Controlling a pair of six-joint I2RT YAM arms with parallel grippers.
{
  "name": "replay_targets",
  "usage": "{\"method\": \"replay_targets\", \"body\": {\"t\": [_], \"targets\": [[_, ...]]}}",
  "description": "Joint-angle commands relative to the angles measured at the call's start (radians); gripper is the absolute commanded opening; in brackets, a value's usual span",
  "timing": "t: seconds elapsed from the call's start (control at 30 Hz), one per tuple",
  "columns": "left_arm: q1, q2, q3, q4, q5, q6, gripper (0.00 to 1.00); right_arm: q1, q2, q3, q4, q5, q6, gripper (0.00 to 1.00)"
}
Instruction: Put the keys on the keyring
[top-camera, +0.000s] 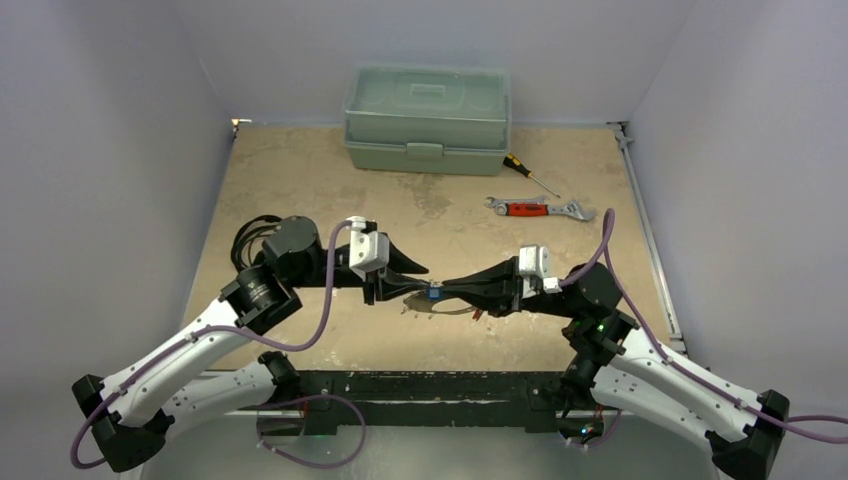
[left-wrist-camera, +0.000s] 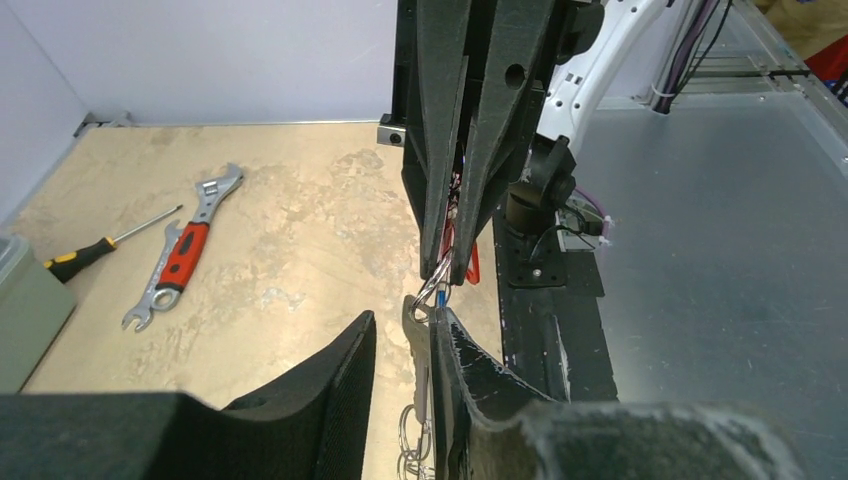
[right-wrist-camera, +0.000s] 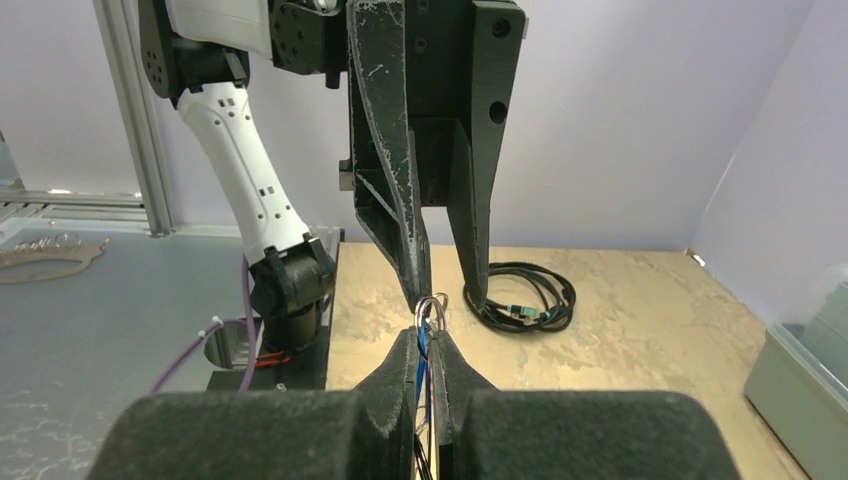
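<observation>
Found right gripper (left-wrist-camera: 448, 272) pinched tight on the blue-tagged key (top-camera: 436, 293), tip to tip with left gripper (right-wrist-camera: 447, 295) in mid-air over the near half of the table (top-camera: 300, 180). Saw left jaws narrowly parted, with the keyring (left-wrist-camera: 414, 440) lying against one finger (left-wrist-camera: 470, 372) and not squeezed from both sides. Noted an oval loop lying on the table below both sets of tips, small rings on it.

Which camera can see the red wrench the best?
The left wrist camera. There the wrench lies whole, big and close. The top camera shows it too, but small and far off, beside the screwdriver. The right wrist camera does not show it at all.
</observation>
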Motion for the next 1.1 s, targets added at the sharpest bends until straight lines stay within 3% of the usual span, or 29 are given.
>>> {"method": "replay_targets", "body": {"t": [0.0,0.23,0.4,0.7,1.07], "targets": [[-0.005,0.021,0.035,0.056,0.067,-0.035,0.25,-0.002,-0.01,0.045,0.04,0.024,-0.013,0.0],[-0.011,0.051,0.048,0.054,0.091,-0.024,0.16,-0.002,-0.006,0.043,0.04,0.023,-0.017,0.0],[-0.011,0.057,0.058,0.038,0.083,-0.015,0.0,-0.002,-0.006,0.04,0.036,0.026,-0.021,0.0],[-0.011,0.087,0.142,-0.075,-0.007,-0.035,0.0,-0.002,0.0,0.042,0.012,0.057,-0.042,0.0],[-0.012,0.14,0.27,-0.199,-0.103,-0.18,0.0,-0.002,0.023,0.047,-0.016,0.089,-0.077,0.0]]}}
